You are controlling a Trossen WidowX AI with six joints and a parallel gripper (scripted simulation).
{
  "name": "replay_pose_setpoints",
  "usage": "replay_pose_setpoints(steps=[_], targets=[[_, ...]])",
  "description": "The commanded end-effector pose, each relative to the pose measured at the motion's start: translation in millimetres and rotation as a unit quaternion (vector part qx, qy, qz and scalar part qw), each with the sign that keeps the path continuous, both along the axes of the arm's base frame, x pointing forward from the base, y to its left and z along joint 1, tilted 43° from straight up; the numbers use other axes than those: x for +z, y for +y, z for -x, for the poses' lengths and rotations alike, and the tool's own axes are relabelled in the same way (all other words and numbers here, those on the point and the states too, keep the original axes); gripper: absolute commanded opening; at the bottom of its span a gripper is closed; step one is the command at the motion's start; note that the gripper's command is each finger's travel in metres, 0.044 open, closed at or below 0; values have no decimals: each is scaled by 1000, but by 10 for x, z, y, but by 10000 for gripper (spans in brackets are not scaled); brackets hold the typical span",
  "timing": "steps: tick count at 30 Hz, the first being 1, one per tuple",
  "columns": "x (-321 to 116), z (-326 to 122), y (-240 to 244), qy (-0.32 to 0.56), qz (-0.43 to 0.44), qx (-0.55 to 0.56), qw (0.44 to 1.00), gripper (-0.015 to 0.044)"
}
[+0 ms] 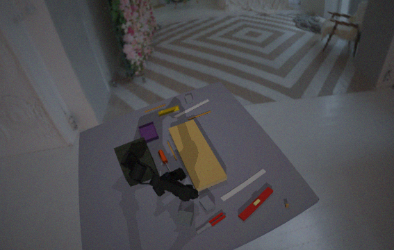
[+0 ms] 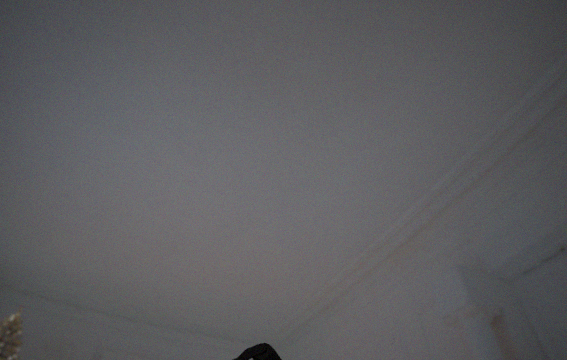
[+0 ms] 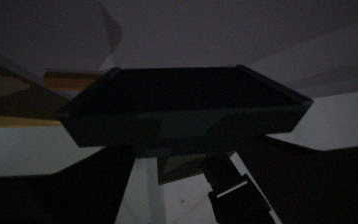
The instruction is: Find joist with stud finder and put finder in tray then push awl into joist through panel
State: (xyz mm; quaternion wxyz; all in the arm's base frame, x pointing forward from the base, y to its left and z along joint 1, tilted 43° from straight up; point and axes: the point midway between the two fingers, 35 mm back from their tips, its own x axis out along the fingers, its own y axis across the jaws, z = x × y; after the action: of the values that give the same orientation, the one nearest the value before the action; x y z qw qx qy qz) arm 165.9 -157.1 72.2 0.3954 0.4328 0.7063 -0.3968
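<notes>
My gripper (image 1: 192, 196) (image 3: 184, 133) is shut on the stud finder (image 3: 185, 122), a dark box-shaped body spanning the fingers in the wrist view. In the top view the gripper is near the front end of the tan floor panel (image 1: 210, 160) (image 3: 17, 122), and the hold is too dark to make out. The panel lies flat; no hole or joist is visible. The awl (image 1: 162, 156) (image 3: 70, 80), with an orange handle and thin shaft, lies between the arm and the panel. The purple tray (image 1: 149, 132) is at the back left, and nothing is visible in it.
A dark mat (image 1: 122, 153) lies under the arm base. A grey-green block (image 1: 185, 217), red-handled pliers (image 1: 218, 220), a red level (image 1: 265, 194) and a pale strip (image 1: 243, 185) are at the front. A yellow tool (image 1: 169, 110) and pencils are at the back. The exterior view shows mostly ceiling.
</notes>
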Motion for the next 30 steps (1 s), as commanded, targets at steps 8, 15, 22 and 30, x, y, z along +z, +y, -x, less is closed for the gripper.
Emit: replay_pose_setpoints(steps=[8, 15, 22, 30], targets=[[-1, 3, 2, 0, -2, 2, 1000, 380], [-1, 3, 2, 0, -2, 2, 1000, 380], [-1, 3, 2, 0, -2, 2, 1000, 380], [-19, -8, -37, -1, 1, 0, 1000, 380]])
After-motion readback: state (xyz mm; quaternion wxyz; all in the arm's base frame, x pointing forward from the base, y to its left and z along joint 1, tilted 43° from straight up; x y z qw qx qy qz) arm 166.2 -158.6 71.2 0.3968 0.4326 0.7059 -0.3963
